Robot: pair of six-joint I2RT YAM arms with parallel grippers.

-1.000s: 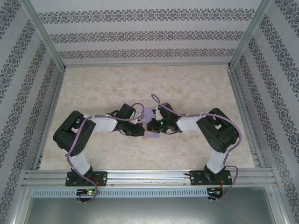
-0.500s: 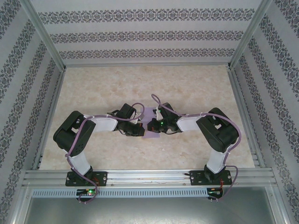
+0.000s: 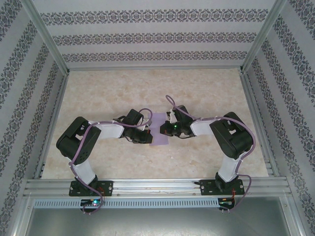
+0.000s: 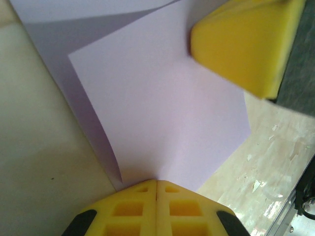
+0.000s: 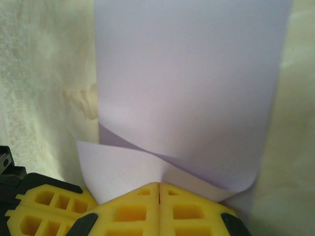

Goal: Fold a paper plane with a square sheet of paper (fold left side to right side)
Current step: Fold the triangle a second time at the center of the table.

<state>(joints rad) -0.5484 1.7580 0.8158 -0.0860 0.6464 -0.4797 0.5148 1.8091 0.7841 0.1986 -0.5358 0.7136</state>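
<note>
The square sheet of paper (image 3: pixel 159 141) is lilac and lies at the table's middle between my two grippers, partly doubled over. In the left wrist view an upper layer of paper (image 4: pixel 162 103) lies slanted over a lower one. My left gripper (image 4: pixel 156 181) is shut, its tips resting on the sheet's near edge. In the right wrist view the paper (image 5: pixel 187 73) curls over itself, with a loose flap at the lower left. My right gripper (image 5: pixel 159 184) is shut and its tips press against that curl. From above, left gripper (image 3: pixel 149 137) and right gripper (image 3: pixel 165 130) face each other across the sheet.
The marble-patterned table (image 3: pixel 113 93) is boxed in by patterned walls with aluminium rails (image 3: pixel 152 186) along the near edge. Thin purple cables (image 3: pixel 170 101) arch over both arms. The right gripper's yellow finger (image 4: pixel 246 44) is close above the paper in the left wrist view.
My right gripper has shifted right and a little farther from the bases, so more lilac paper shows between the grippers. The left arm has stayed put.
</note>
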